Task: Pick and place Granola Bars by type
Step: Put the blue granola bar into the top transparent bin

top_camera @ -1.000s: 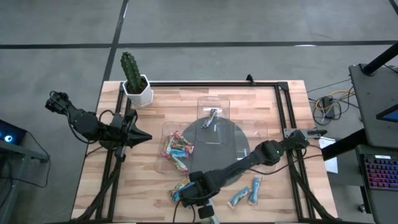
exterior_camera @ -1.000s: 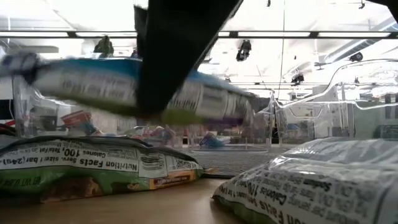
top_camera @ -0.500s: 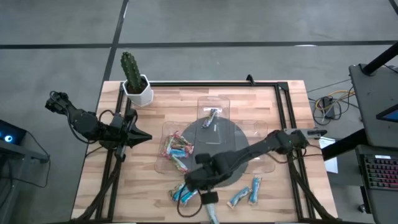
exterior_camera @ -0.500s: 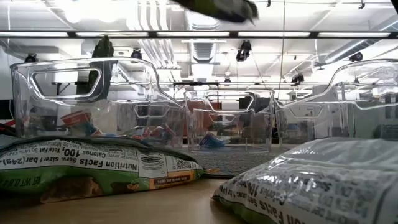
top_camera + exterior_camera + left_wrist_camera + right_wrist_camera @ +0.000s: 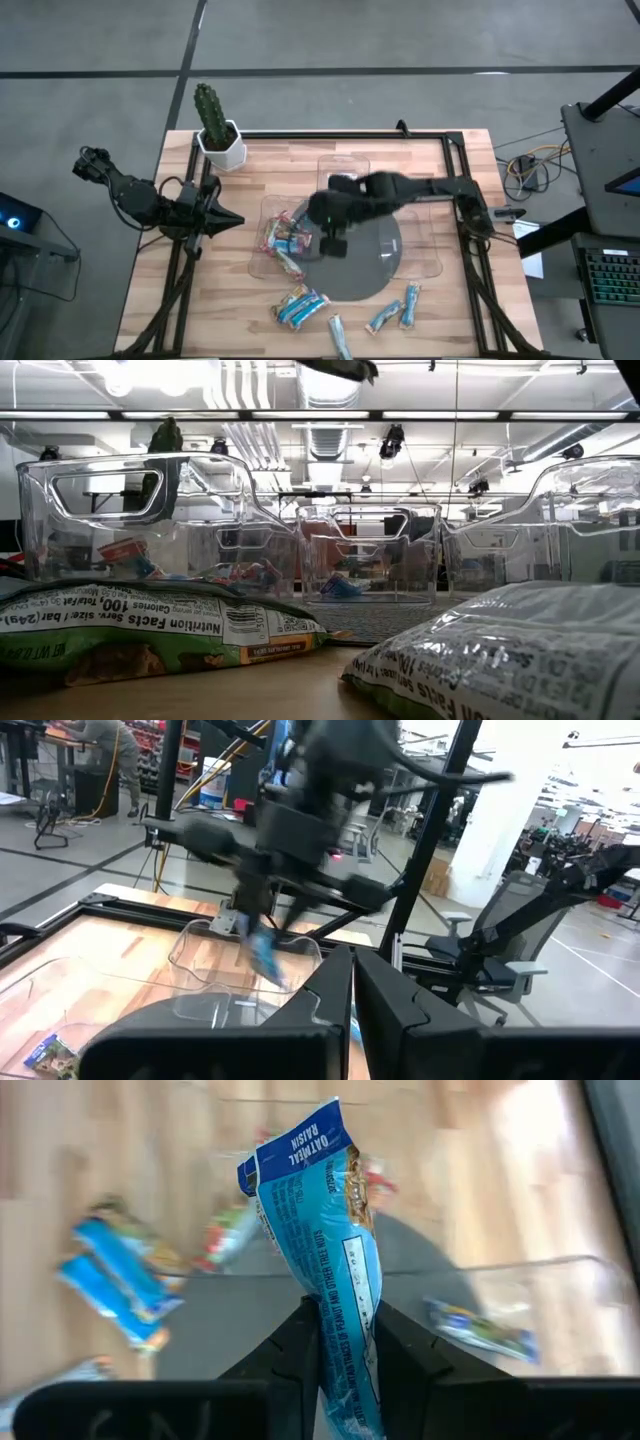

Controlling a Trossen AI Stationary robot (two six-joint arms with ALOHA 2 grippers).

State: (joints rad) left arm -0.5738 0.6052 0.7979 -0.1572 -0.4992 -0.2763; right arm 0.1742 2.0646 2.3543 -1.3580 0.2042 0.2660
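- Grip: right gripper [image 5: 333, 236] hangs above the middle of the bench, over the back-left part of the round grey mat [image 5: 372, 272], its two fingers pinched around the middle of a blue granola bar [image 5: 322, 1230] marked oatmeal raisin; the bar sticks out on both sides of the fingers
- Left gripper [image 5: 236, 222] waits closed and empty over the left part of the bench
- Risk, slip: held around its middle, in a glossy wrapper; a sharp swing or stop could likely work the bar loose over the mat instead of a tray
- Risk, wrong type: the left tray [image 5: 262, 262] sits just beside the gripper and holds mixed red and teal wrappers; a release there may misfile the blue bar
- Risk, rim: a dangling free end could catch a clear tray wall on the way down and tip or shove the tray
- Count, trays: three clear ones around the mat: left, back [image 5: 345, 165], right [image 5: 425, 262]
- Count, bars: one in the gripper; about four in the left tray, too jumbled to be sure; one in a tray seen from the right wrist; about five loose bars [image 5: 300, 306] along the front edge
- Count, other: one potted cactus [image 5: 216, 130] at the back-left corner
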